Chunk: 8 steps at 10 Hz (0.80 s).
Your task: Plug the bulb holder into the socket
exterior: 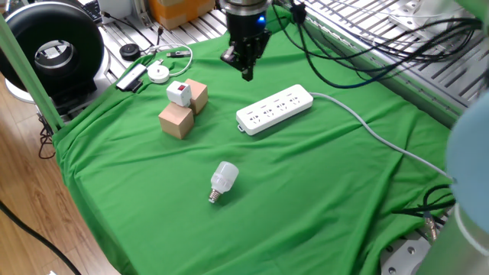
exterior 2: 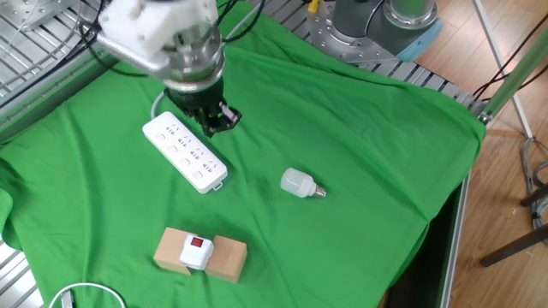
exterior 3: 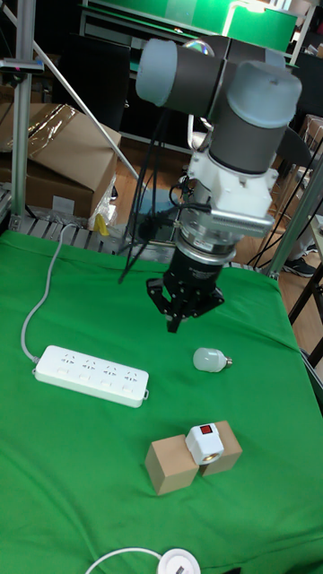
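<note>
From the tall fixed view I see the bulb holder (exterior 3: 205, 442) resting against two wooden cubes (exterior 3: 184, 458), red patch up, well apart from the socket (exterior 3: 90, 375). The other fixed view shows the light bulb (exterior 2: 298, 182) lying right of the strip. My gripper (exterior: 246, 69) hangs pointing down over the green cloth (exterior: 321, 183), fingers pinched together, holding nothing.

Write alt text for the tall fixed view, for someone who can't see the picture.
A robot arm's gripper hangs empty above a green cloth, fingers close together. Below left lies a white power strip with its cable running away; a light bulb lies right of the gripper. Nearer the camera, a small white bulb holder with a red patch sits against two wooden cubes.
</note>
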Tool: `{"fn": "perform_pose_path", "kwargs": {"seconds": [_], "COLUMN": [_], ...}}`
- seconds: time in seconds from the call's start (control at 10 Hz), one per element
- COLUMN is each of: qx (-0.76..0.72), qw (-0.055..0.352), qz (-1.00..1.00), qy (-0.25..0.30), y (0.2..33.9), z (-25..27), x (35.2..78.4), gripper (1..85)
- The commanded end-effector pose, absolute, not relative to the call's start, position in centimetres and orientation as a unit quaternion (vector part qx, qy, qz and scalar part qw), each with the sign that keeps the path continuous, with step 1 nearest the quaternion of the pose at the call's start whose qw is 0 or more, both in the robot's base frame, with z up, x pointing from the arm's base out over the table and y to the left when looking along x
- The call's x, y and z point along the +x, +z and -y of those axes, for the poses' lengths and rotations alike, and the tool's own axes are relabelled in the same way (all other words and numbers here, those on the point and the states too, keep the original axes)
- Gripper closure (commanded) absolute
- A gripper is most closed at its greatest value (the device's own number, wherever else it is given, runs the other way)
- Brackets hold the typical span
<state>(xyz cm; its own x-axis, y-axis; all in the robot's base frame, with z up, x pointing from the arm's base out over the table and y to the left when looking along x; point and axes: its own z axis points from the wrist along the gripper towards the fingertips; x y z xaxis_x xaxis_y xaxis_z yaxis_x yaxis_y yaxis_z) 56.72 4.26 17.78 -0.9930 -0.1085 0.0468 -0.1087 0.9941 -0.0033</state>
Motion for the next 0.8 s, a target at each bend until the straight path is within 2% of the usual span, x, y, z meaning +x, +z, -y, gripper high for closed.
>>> {"fn": "perform_pose_path", "kwargs": {"seconds": [0.0,0.3,0.4,0.7], "qx": [0.034,0.042,0.033,0.07], "qw": [0.003,-0.016,-0.031,-0.038], "qz": [0.999,0.999,0.999,0.996], "qy": [-0.027,-0.025,-0.013,-0.03], "y": [17.1,17.2,17.2,17.2], "z": [-8.6,-7.9,-7.3,-8.2], "x": [61.0,63.4,64.2,64.5], "gripper": [83.3,79.7,84.7,84.0]}}
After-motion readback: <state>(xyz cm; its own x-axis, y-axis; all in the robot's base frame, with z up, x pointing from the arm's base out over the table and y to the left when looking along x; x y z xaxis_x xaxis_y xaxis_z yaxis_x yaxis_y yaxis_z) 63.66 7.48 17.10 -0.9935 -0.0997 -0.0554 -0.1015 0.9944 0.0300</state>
